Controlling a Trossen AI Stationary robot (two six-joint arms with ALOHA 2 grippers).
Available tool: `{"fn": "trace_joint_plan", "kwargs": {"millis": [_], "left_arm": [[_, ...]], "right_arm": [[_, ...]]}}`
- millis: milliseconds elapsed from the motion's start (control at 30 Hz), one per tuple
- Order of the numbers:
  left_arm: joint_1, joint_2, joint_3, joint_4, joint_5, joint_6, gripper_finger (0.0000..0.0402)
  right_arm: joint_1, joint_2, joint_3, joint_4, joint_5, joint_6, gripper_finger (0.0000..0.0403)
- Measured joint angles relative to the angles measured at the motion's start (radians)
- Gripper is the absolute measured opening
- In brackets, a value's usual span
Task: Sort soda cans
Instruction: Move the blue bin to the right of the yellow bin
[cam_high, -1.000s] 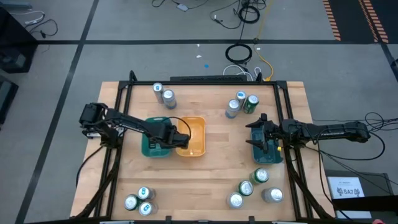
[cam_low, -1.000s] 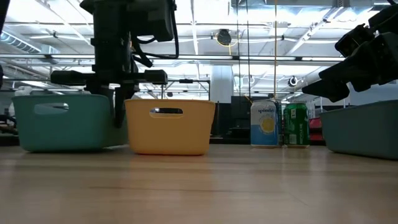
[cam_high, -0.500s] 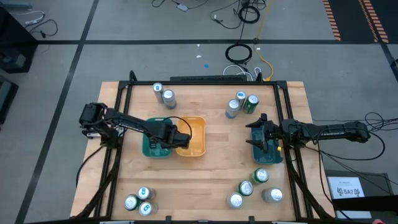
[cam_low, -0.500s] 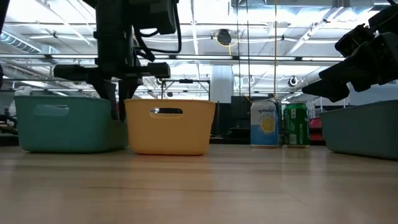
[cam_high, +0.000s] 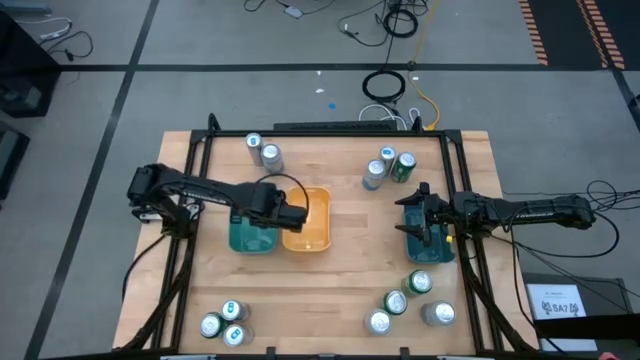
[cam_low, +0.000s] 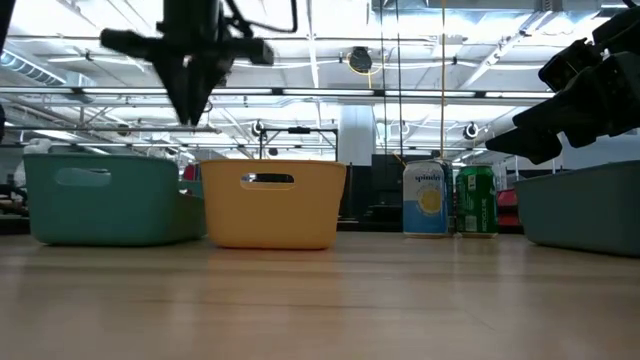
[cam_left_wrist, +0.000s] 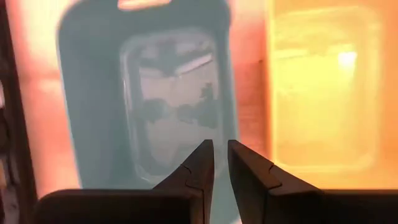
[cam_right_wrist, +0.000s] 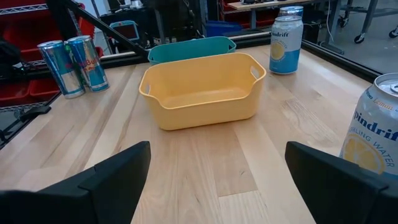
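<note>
Cans (cam_high: 262, 152) sat in clusters at the table's corners, none held. Left gripper (cam_left_wrist: 215, 163) hung nearly closed, empty, teal bin (cam_left_wrist: 93, 93) directly below. Right gripper (cam_high: 420, 215), spread, waited over its bin. Likely next: lower the left gripper toward the yellow bin's edge.

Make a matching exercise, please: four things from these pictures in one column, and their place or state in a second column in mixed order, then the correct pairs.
Column 1:
1. teal tray
2. yellow tray
3. left hand
4. right hand

Column 2:
A. open, over the dark tray at the table's right edge
B. nearly shut, raised above the trays
C. beside the teal tray, on the side toward the table's middle
D. under the left arm, nearest the table's left edge

Pairs: 1-D, 2-C, 3-B, 4-A
</note>
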Motion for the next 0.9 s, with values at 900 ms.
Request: {"fn": "trace_joint_plan", "kwargs": {"millis": [900], "left_arm": [[-0.177,-0.001,0.314,0.353,-0.048,0.864,0.0059]], "right_arm": [[0.000,0.000,0.000,0.063,0.055,0.222,0.0365]]}}
